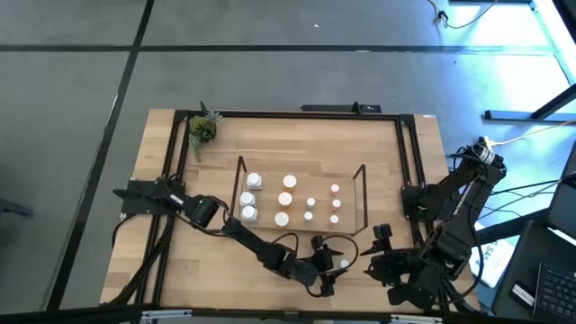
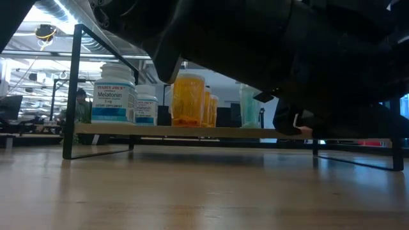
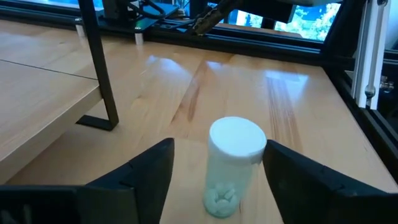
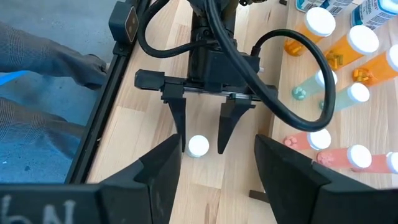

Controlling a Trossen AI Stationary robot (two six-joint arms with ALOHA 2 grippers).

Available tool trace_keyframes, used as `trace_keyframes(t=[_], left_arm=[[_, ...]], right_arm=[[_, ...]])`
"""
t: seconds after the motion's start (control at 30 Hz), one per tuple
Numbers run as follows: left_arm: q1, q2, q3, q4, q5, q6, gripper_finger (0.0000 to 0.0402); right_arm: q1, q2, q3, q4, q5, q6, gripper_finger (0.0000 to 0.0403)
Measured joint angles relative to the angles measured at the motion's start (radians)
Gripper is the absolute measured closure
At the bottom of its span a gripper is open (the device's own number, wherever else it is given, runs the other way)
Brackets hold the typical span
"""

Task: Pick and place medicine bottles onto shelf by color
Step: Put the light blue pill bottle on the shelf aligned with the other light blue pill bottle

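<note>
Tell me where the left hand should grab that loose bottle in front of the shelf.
Grip the bottle by its round body just below the white cap, coming level from the side. It stands upright on the table between the left hand's open fingers, so closing across the body should hold it.

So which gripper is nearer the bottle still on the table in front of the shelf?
Left. The left gripper is open with its fingers on either side of the bottle; the right gripper sits off to its right.
</note>
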Motion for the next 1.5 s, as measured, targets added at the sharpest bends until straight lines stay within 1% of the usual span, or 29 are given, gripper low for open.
trace_keyframes(t=[0.5, 0.77, 0.87, 1.1, 1.37, 1.5], left_arm=[[0.000, 0.000, 0.000, 0.000, 0.001, 0.002, 0.0229], [-0.003, 0.000, 0.000, 0.000, 0.002, 0.003, 0.0253], [-0.004, 0.000, 0.000, 0.000, -0.006, 0.015, 0.0257], [-0.021, 0.000, 0.009, -0.005, -0.101, 0.036, 0.0257], [-0.043, -0.003, 0.050, -0.004, -0.106, 0.108, 0.0257], [-0.042, -0.003, 0.053, -0.014, -0.106, 0.110, 0.0257]], right_arm=[[0.000, 0.000, 0.000, 0.000, 0.000, 0.000, 0.0199], [0.000, 0.000, 0.000, 0.000, 0.000, 0.000, 0.0198], [0.000, 0.000, 0.000, 0.000, -0.001, 0.000, 0.0198], [0.000, 0.000, 0.000, 0.000, -0.001, 0.000, 0.0198], [0.000, 0.000, 0.000, 0.000, -0.002, 0.005, 0.0198], [0.000, 0.000, 0.000, 0.001, -0.003, 0.006, 0.0198]])
